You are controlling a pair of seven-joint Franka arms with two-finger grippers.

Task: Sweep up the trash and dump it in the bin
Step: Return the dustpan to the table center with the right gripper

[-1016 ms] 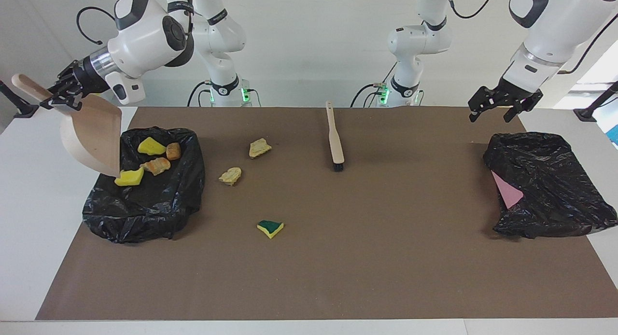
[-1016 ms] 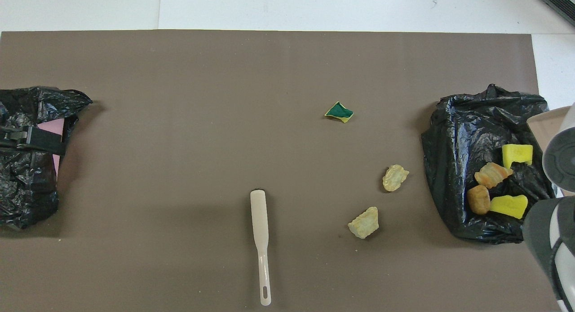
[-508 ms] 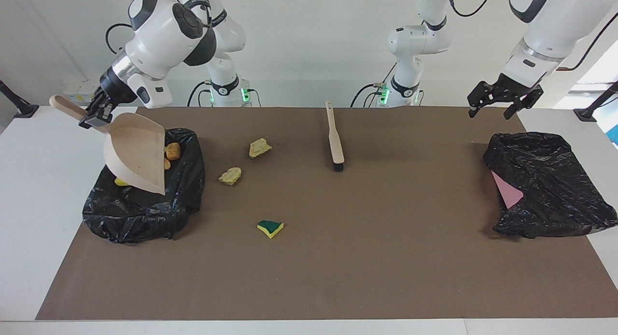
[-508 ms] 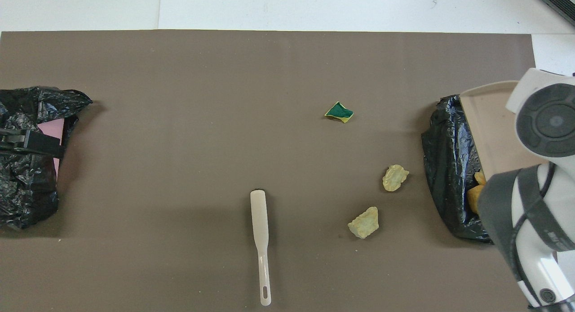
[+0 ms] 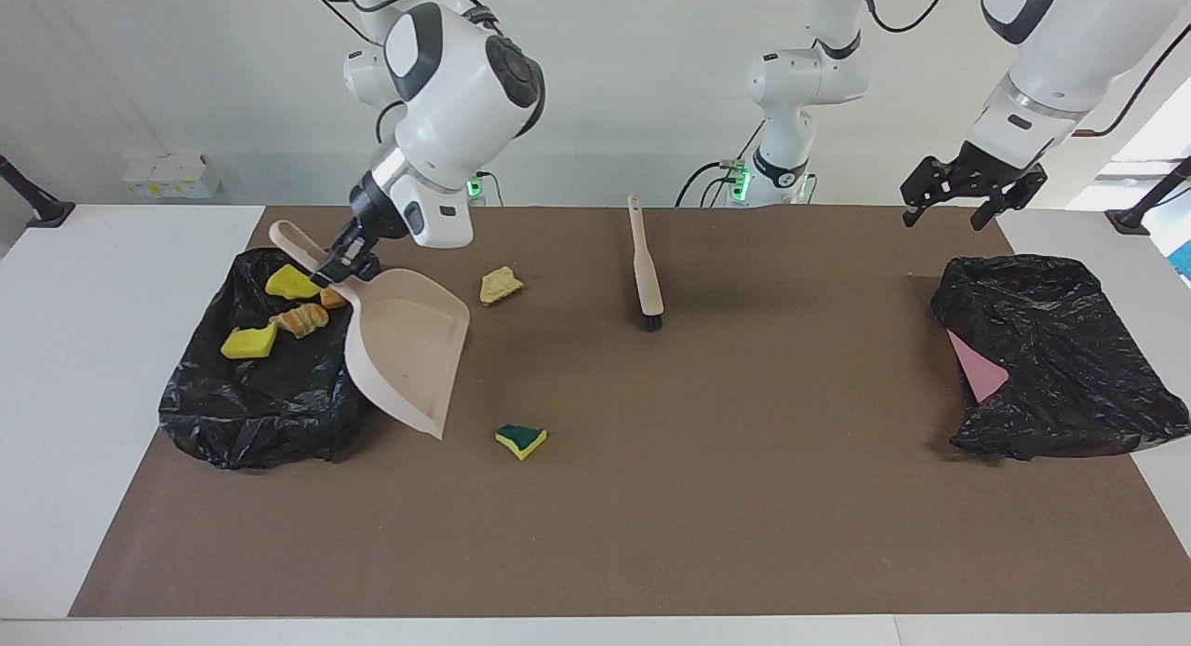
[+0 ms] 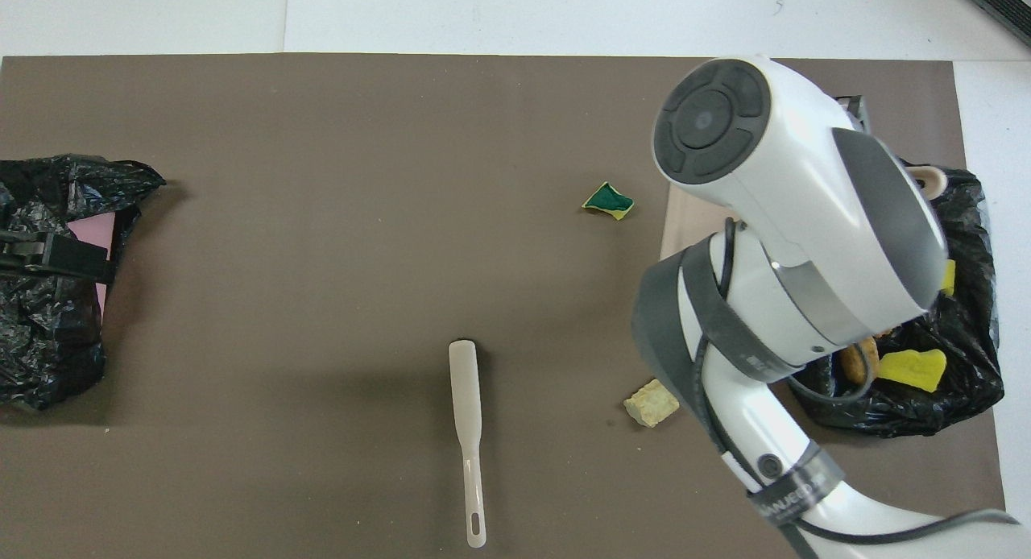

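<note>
1. writing: a band on the right arm, at about 5 o'clock in the overhead view, carries lettering i cannot read.
2. surface and room: a brown mat [image 5: 698,497] covers most of a white table [image 5: 93,348]; a plain white wall stands at 12 o'clock in the facing view.
3. right gripper [image 5: 340,264]: clamped narrow on the handle of the beige dustpan [image 5: 409,348]. the pan hangs tilted over the mat, just beside the bin bag [image 5: 270,395] at 9 o'clock in the facing view.
4. left gripper [image 5: 963,204]: fingers spread wide, holding nothing. it waits over a second black bag [image 5: 1051,348] at 3 o'clock, which shows a pink sheet [image 5: 977,367].
5. trash in the bin bag: two yellow sponge pieces [image 5: 290,281] [image 5: 249,343], an orange lump [image 5: 300,320] and a brown lump [image 5: 333,298].
6. trash on the mat: a tan lump [image 5: 501,285] at 1 o'clock from the pan, and a green-and-yellow wedge [image 5: 521,439] at 5 o'clock from it, near its lip.
7. around: the hand brush [image 5: 645,269] lies on the mat near centre, well apart from both grippers.
8. in the way: from overhead the right arm covers the pan and part of the bin bag.
</note>
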